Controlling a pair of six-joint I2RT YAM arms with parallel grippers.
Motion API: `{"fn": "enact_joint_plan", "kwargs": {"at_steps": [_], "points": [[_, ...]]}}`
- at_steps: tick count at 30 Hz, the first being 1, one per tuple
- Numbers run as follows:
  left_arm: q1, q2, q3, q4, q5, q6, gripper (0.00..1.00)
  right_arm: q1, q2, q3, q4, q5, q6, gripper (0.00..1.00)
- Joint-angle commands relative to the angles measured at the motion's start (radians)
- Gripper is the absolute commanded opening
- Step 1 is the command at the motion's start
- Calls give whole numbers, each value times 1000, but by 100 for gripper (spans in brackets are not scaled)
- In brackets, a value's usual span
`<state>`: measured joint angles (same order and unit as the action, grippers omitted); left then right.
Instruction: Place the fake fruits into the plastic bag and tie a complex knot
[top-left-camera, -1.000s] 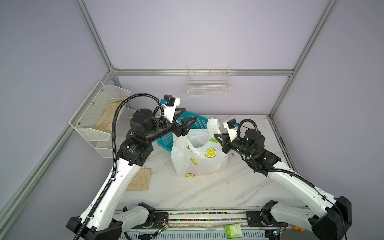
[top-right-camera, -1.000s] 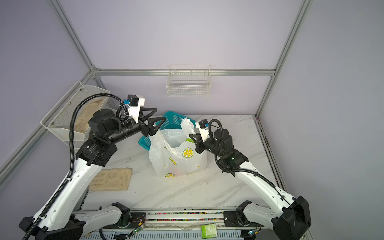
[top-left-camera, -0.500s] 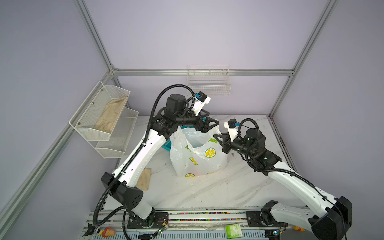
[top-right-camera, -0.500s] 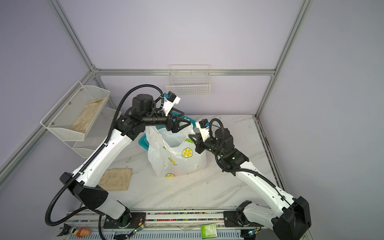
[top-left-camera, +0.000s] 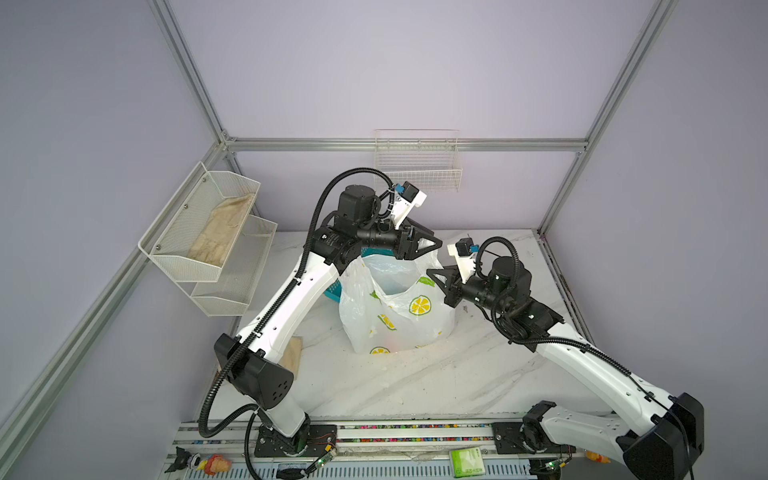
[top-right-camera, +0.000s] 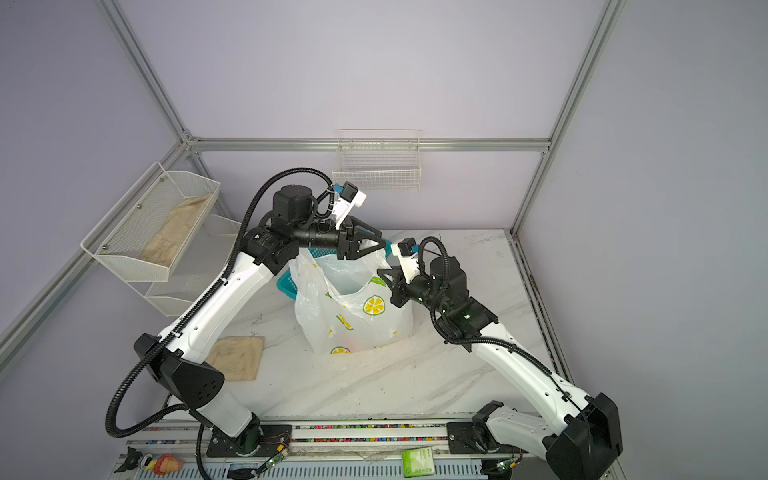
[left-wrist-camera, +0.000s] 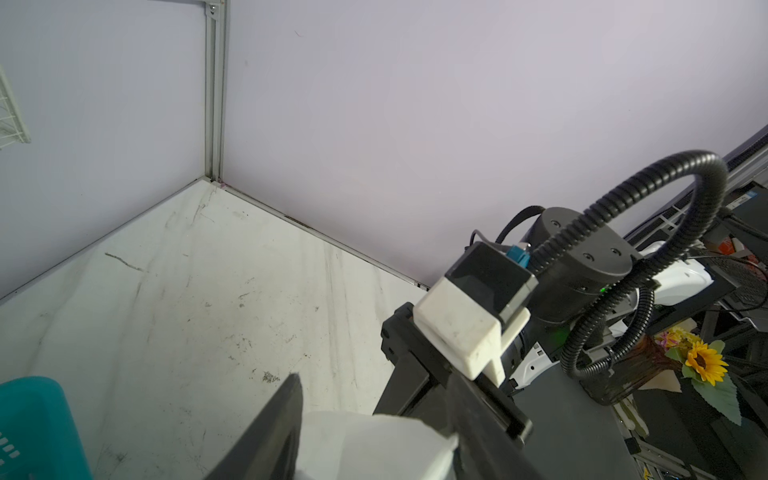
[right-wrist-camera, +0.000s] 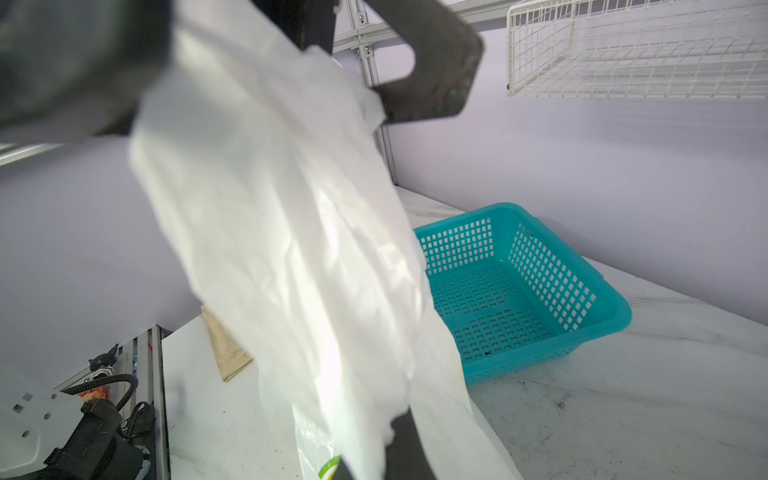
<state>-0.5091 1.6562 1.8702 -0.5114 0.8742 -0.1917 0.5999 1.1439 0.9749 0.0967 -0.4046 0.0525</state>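
- Bag (top-left-camera: 399, 316) stands on the surface (top-left-camera: 415, 386) beside the basket (right-wrist-camera: 548, 282), mouth open. Fruits are not seen; the basket is empty, so they are judged bagged.
- Right hand (top-left-camera: 431, 274): clamped tight on the bag's right rim, arm reached in low.
- Left hand (top-left-camera: 434, 243): jaws partly apart with far-rim film between them; whether it is held cannot be told. Arm arched high over the basket.
- Step judged: left hand closing on the open bag's rim. Film should be bunched fully before clamping, and both rims lifted evenly.

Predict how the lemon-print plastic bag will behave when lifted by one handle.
Probably floppy: the plastic bag droops, creased, from the right gripper. Likely light for its size, since the thin film is translucent. Its smooth surface might slip.
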Motion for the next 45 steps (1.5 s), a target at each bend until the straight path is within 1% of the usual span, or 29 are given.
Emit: {"fn": "enact_joint_plan", "kwargs": {"at_steps": [1, 7, 9, 10, 11, 12, 14, 15, 16, 17, 19, 20, 21, 23, 25, 27, 29, 31, 33, 34, 37, 40, 43, 45], "points": [[9, -37, 1, 47, 29, -13, 46, -8, -3, 8, 34, -6, 2, 3], [9, -35, 3, 48, -19, -15, 22, -8, 12, 15, 34, -8, 0, 5], [9, -35, 2, 47, -36, -15, 12, -8, 13, 15, 33, -4, -1, 8], [9, -39, -1, 47, -51, -16, 5, -8, 13, 15, 32, -2, -2, 10], [9, -41, -3, 47, -60, -17, 0, -8, 11, 15, 32, -1, -6, 16], [8, -42, -4, 48, -66, -15, 0, -8, 10, 16, 34, -3, -18, 23], [8, -41, -6, 48, -66, -17, 0, -8, -3, 6, 45, 28, -61, 43], [6, -41, -6, 47, -68, -16, 0, -6, -11, -5, 62, 28, -79, 56], [6, -39, -5, 48, -68, -48, 0, -7, -22, -19, 93, 32, -99, 71], [6, -38, -6, 49, -69, -60, 0, -6, -31, -38, 133, 48, -115, 82], [6, -35, -6, 50, -65, -81, 0, -6, -38, -77, 229, 75, -142, 92], [6, -33, -6, 53, -58, -94, 0, -6, -31, -87, 275, 86, -149, 96], [5, -30, -6, 53, -55, -108, 0, -5, -27, -96, 315, 87, -157, 97], [6, -29, -6, 59, -48, -142, 0, -5, -2, -122, 440, 80, -177, 97], [6, -25, -6, 65, -36, -164, 0, -4, 32, -139, 546, 33, -216, 97], [6, -24, -6, 69, -27, -180, 0, -5, 78, -111, 560, -63, -253, 97], [6, -26, -6, 72, -16, -188, 0, -5, 132, -47, 519, -209, -276, 97], [7, -29, -6, 81, -17, -194, 0, -6, 173, -10, 502, -298, -276, 92], [15, -36, -9, 103, -21, -218, 0, -8, 192, 0, 482, -360, -269, 82], [22, -39, -14, 121, -24, -237, 0, -9, 194, -7, 477, -388, -267, 74], [41, -42, -28, 159, -41, -285, 0, -9, 190, -56, 491, -418, -244, 48], [47, -44, -33, 165, -70, -290, 0, -9, 184, -101, 486, -429, -223, 29], [49, -41, -47, 168, -81, -293, 0, -11, 161, -164, 486, -385, -215, 14], [48, -43, -65, 172, -82, -292, 0, -11, 148, -197, 482, -324, -203, 10]]}}
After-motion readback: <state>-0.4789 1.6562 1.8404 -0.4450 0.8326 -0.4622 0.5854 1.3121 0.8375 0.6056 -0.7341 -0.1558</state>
